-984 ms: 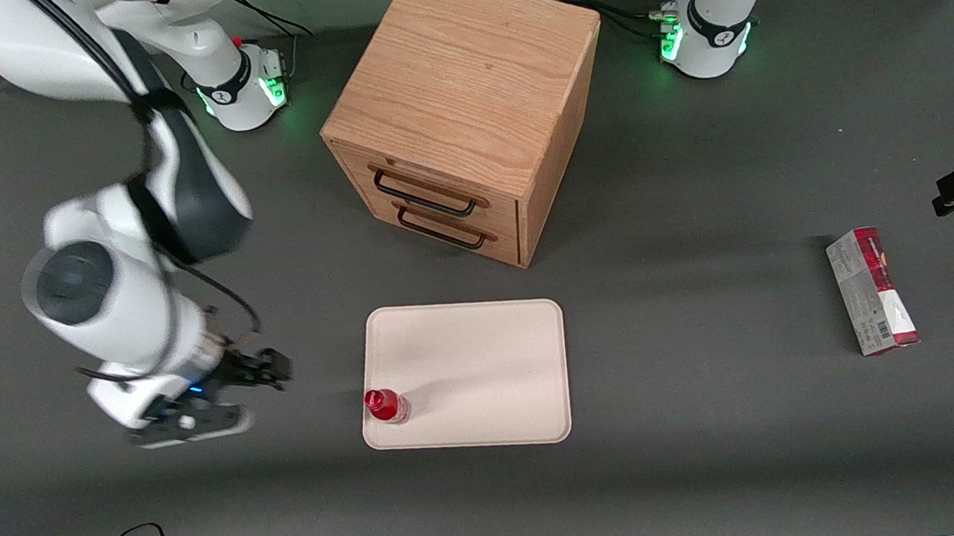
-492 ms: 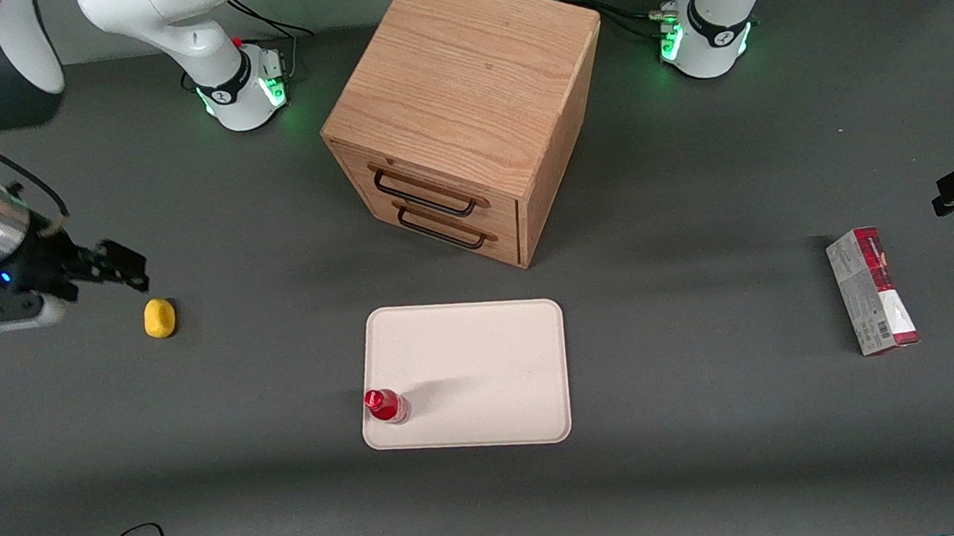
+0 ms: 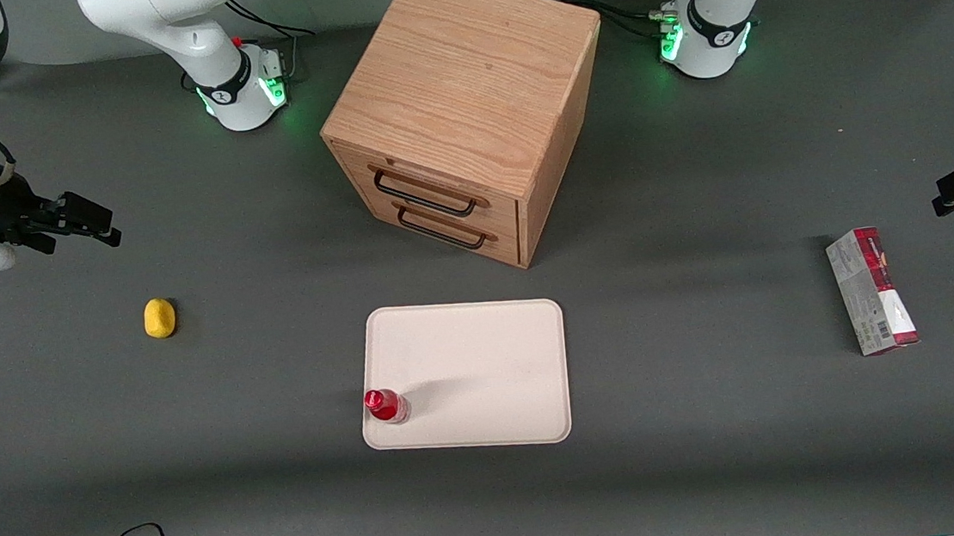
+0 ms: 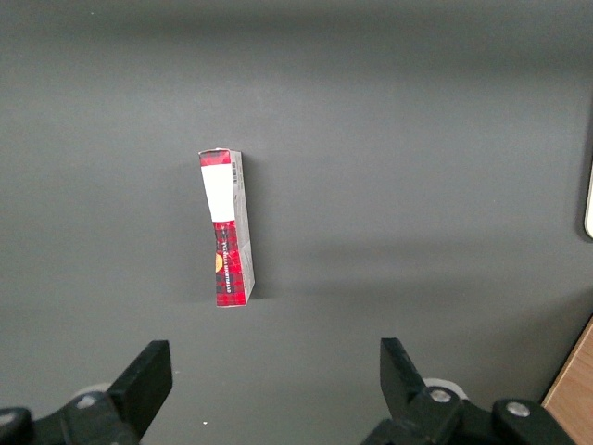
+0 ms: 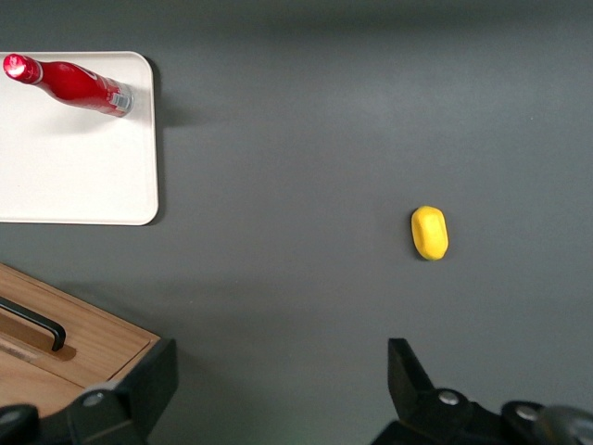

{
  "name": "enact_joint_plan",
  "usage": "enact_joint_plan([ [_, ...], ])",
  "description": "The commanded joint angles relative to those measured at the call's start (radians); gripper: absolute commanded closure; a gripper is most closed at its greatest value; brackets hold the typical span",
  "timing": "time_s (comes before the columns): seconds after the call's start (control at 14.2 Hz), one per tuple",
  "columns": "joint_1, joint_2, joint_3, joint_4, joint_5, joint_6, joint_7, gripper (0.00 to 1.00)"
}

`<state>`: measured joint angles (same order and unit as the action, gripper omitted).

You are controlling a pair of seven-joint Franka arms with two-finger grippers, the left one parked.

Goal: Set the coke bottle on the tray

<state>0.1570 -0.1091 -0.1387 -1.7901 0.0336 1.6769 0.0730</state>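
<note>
The red coke bottle (image 3: 385, 405) stands upright on the cream tray (image 3: 486, 371), in the tray corner nearest the front camera at the working arm's end. In the right wrist view the coke bottle (image 5: 74, 83) shows its red cap and silvery base near the edge of the tray (image 5: 83, 176). My gripper (image 3: 84, 223) hangs open and empty high over the table at the working arm's end, well away from the tray; the gripper (image 5: 278, 380) has only bare table between its fingers.
A wooden two-drawer cabinet (image 3: 463, 105) stands farther from the front camera than the tray. A yellow lemon-like lump (image 3: 159, 318) lies on the table below my gripper's height. A red-and-grey carton (image 3: 872, 291) lies toward the parked arm's end.
My gripper has pulled away from beside the tray, rising and swinging toward the working arm's end of the table. The yellow lump came into sight. The bottle stays standing on the tray.
</note>
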Motion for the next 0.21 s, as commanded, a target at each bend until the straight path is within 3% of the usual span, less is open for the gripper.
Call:
enact_joint_plan([
  [0.0, -0.008, -0.014, -0.002, 0.003, 0.016, -0.031, -0.019, 0.00],
  [0.14, -0.008, -0.012, -0.002, 0.005, 0.006, -0.031, -0.019, 0.00],
])
